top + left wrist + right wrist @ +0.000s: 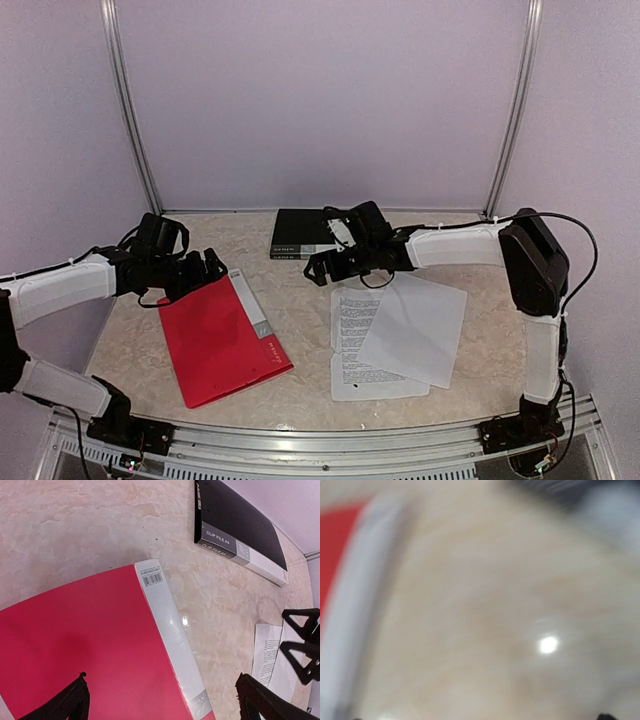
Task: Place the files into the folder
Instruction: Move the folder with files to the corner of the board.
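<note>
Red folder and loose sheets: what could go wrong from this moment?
1. The red folder lies closed and flat; the open left fingers above it may slide it rather than lift its cover.
2. The paper sheets overlap loosely, so the right fingers might take only the top one or crease it.

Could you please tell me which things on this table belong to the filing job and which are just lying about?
Belong to the job:
loose paper sheets
red folder, probably the target, still closed

Lying about:
black clip file at the back
</note>
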Motion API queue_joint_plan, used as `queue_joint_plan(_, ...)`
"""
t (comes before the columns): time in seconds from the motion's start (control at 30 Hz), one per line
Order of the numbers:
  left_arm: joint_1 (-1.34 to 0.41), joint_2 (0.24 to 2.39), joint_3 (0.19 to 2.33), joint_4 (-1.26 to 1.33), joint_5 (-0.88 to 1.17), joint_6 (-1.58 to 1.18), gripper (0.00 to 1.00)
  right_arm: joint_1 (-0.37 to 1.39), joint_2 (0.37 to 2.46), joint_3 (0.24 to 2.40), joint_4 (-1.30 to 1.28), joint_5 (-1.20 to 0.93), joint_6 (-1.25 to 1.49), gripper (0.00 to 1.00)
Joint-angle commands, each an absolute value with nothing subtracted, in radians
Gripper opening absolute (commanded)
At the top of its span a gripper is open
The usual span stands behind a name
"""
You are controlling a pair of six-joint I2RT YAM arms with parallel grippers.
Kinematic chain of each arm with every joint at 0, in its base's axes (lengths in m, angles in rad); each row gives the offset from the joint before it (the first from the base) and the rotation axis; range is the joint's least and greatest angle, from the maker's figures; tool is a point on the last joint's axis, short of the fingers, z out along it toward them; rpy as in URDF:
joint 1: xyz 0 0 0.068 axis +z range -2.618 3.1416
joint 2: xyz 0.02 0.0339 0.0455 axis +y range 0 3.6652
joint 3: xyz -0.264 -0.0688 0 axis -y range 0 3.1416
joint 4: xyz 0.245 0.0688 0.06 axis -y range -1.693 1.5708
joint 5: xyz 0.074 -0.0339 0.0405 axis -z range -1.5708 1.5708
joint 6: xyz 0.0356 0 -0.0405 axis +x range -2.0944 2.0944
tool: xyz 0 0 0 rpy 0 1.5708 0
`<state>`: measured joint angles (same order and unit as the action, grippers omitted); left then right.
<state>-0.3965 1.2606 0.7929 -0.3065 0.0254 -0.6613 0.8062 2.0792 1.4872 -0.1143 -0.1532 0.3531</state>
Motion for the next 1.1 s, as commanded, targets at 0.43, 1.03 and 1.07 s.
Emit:
queue_joint_plan(0.43,-0.413,1.308,0.790,-0.261,0.072,-0.691,0.99,0.404,2.194,1.591,-0.003,-0.166,0.445,0.91)
queue_joint_plan(1.03,-0.438,1.314,0.775,-0.249,0.077,-0.707,0.99,0.324,2.363,1.635,0.185,-0.435,0.611,0.53)
queue_joint_plan(1.07,-0.439,1.313,0.775,-0.249,0.077,-0.707,0.99,0.324,2.366,1.637,0.189,-0.440,0.614,0.51)
